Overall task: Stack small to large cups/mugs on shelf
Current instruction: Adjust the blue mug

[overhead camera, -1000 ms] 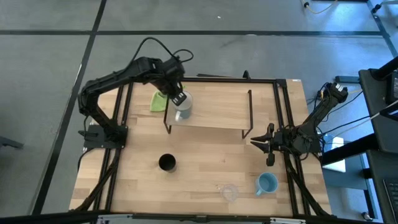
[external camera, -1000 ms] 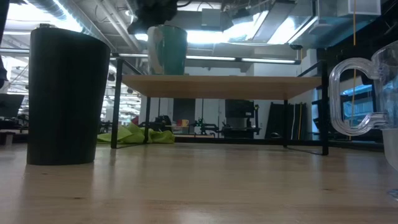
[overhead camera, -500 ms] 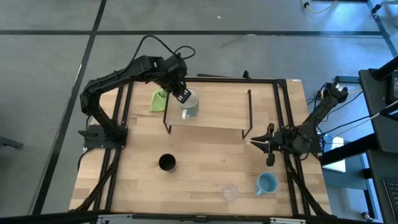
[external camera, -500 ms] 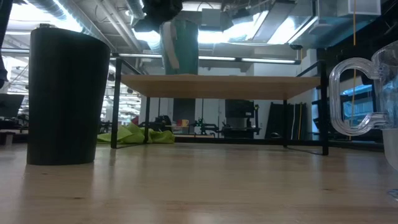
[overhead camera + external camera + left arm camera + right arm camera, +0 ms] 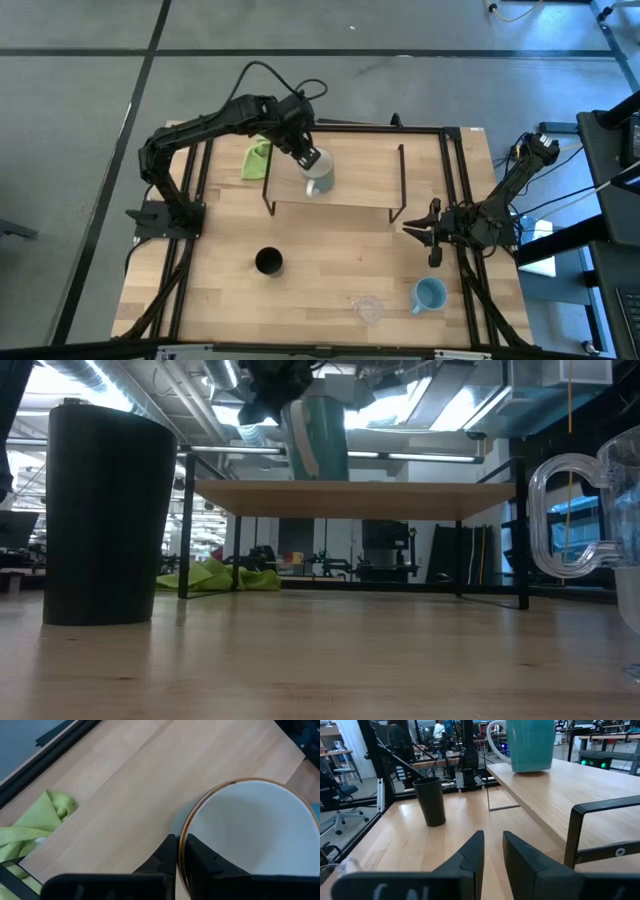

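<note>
Overhead, the left gripper (image 5: 307, 155) holds the white mug (image 5: 319, 176) pinched by its rim, one finger inside and one outside, above the shelf (image 5: 370, 170) at about ten o'clock on the shelf's board. Seen from table height, the mug (image 5: 318, 438) hangs tilted under the gripper, its base at or just above the board (image 5: 400, 497); whether it touches cannot be told.

At the table's (image 5: 330, 260) three o'clock edge the right gripper (image 5: 432, 240) waits with a narrow gap between its fingers, holding nothing. The black cup (image 5: 268, 263) stands at about seven o'clock on the table, the clear cup (image 5: 369, 309) near five o'clock, and the light blue mug (image 5: 429, 295) just beside it toward four. A green cloth (image 5: 256, 160) lies at the shelf's far left end, near eleven o'clock.

The likely trouble lies in that rim grip. With the mug leaning, letting go before its base sits flat could tip it over, and it could roll off the shelf. Should the inner finger drag on the wall as it lifts away, the mug could be pulled along. A spot too close to the cloth end would also leave little room for the rest of the row.
</note>
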You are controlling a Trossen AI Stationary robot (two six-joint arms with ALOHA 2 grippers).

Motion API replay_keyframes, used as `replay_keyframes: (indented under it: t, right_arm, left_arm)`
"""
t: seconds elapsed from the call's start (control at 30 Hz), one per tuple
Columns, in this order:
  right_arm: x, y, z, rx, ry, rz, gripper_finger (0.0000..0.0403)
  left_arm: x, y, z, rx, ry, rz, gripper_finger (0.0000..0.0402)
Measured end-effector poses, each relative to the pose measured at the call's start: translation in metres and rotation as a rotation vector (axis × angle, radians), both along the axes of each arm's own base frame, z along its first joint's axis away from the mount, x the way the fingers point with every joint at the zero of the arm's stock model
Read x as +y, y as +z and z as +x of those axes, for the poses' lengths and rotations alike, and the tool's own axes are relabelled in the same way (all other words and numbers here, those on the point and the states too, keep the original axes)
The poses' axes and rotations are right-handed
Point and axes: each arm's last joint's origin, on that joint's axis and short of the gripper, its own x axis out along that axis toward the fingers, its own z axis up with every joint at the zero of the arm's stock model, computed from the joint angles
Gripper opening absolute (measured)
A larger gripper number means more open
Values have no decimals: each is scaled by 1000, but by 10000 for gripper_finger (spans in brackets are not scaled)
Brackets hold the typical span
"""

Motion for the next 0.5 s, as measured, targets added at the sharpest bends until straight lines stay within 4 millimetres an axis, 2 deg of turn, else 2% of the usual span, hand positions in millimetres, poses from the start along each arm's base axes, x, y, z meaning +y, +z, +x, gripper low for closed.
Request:
replay_keyframes:
  t: [0.2,0.4,0.5]
  right_arm:
    - [0,0,0,0,1,0,72]
    - [0,0,0,0,1,1,72]
    - [0,0,0,0,1,1,72]
  left_arm:
    - [2,5,-7,25,20,20,16]
    - [0,34,-16,-6,31,90,16]
    - [-1,37,-18,4,36,94,16]
